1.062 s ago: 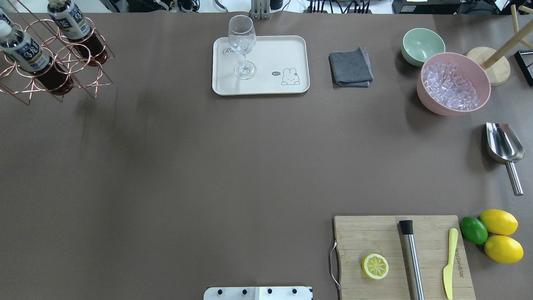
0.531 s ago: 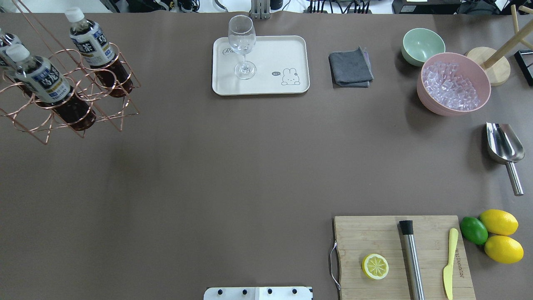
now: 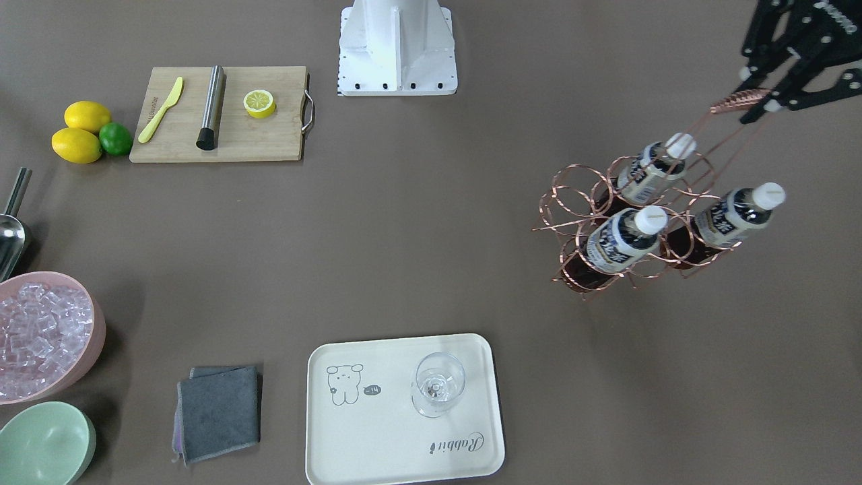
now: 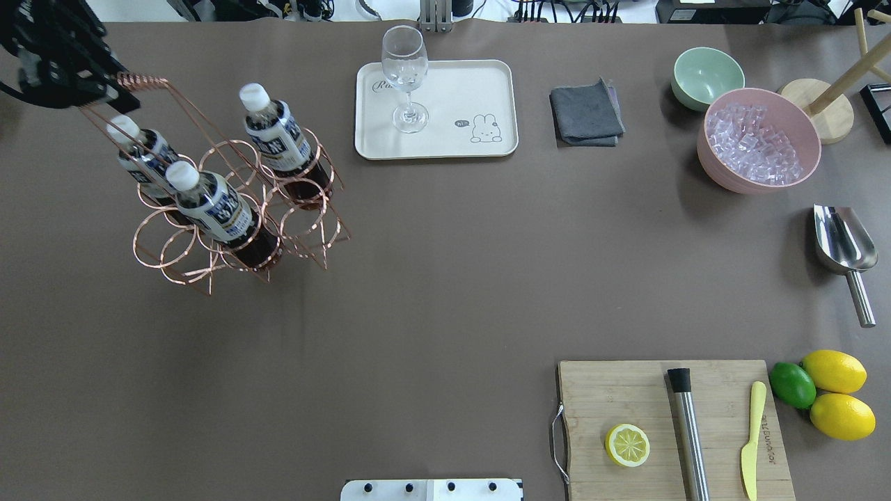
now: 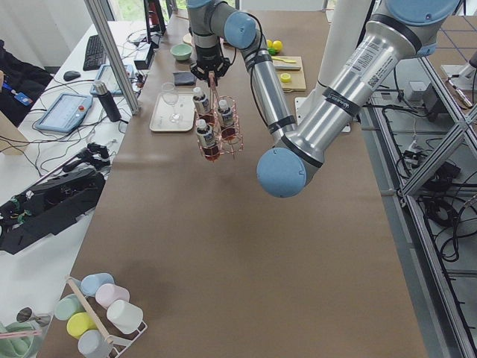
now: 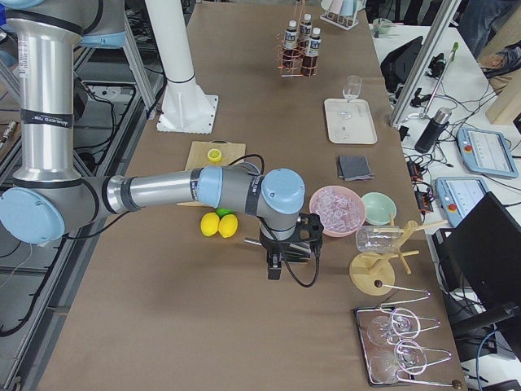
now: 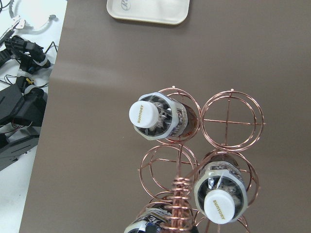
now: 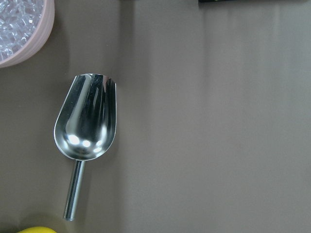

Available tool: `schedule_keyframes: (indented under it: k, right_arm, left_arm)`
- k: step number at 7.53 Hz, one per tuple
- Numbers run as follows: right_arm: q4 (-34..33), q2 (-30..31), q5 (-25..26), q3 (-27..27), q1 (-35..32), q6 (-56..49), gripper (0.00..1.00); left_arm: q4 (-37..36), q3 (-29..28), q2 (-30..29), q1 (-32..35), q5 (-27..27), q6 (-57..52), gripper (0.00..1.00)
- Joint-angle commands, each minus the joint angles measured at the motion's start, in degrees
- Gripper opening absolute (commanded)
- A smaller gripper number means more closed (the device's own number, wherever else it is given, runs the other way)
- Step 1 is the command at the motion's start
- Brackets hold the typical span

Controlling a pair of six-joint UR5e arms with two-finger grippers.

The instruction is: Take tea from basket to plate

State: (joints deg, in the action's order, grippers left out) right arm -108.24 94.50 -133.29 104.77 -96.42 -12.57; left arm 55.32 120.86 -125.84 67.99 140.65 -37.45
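Left gripper: we find the left gripper (image 4: 111, 87) at the far left of the table (image 4: 418, 278), its fingers clenched on the coiled top of the basket's handle.
Basket: the basket (image 7: 233, 120) hangs below that grip, left of the plate and somewhat nearer; we cannot tell whether its feet touch the table.
Tea: we count three tea bottles (image 4: 216, 209) standing in the basket's ring cells, white caps up, in a staggered pattern with empty rings between them. None is on the plate.
Plate: the plate (image 4: 452, 90) lies at the far middle of the table, apart from the basket. A wine glass (image 4: 407, 115) stands on its left half.
Right gripper: we see the right gripper (image 6: 274, 273) only from the side, low over the right end of the table, and its fingers stand wide open. Its wrist camera looks down on a steel scoop (image 8: 87, 121).
Far right: a folded grey cloth (image 4: 585, 111), a green bowl (image 4: 706, 73) and a pink bowl (image 4: 710, 160) of ice cubes, the two bowls just beside each other.
Near right: a cutting board (image 4: 626, 390) bears a lemon half (image 4: 626, 445), a steel cylinder (image 4: 689, 431) and a yellow knife (image 4: 752, 438). A lime (image 4: 791, 384) and two lemons (image 4: 834, 370) lie just to its right.
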Motion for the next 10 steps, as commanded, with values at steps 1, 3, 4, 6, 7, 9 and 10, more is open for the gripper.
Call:
schedule_keyframes:
  k: [1,3,4,6,7,9,10]
  right_arm:
    - [-0.04,-0.02,-0.04,0.00,0.00,0.00,1.00]
    - [0.04,-0.02,0.05,0.09,0.00,0.00,1.00]
    - [0.04,-0.02,0.05,0.09,0.00,-0.09,1.00]
    - [-0.04,0.07,0.05,0.00,0.00,-0.09,1.00]
    - [-0.04,0.07,0.05,0.00,0.00,-0.09,1.00]
    - [-0.04,0.07,0.05,0.00,0.00,-0.09,1.00]
    - [-0.04,0.16,0.23,-0.09,0.00,-0.09,1.00]
  left_arm:
    - [8.72,-0.19,-0.98,-10.47,-0.64,10.85,0.00]
    - [9.72,-1.94,-4.39,-13.23,-1.60,13.45,0.00]
    - [10.07,-2.91,-4.93,-14.02,-1.43,13.45,0.00]
    - [18.72,-7.11,-5.99,-17.17,-1.52,18.78,0.00]
    - [21.99,-10.18,-7.56,-18.76,-3.17,19.60,0.00]
    - [22.11,-11.61,-9.93,-19.83,-3.54,20.04,0.00]
    - [22.29,-11.53,-10.64,-19.83,-3.54,22.31,0.00]
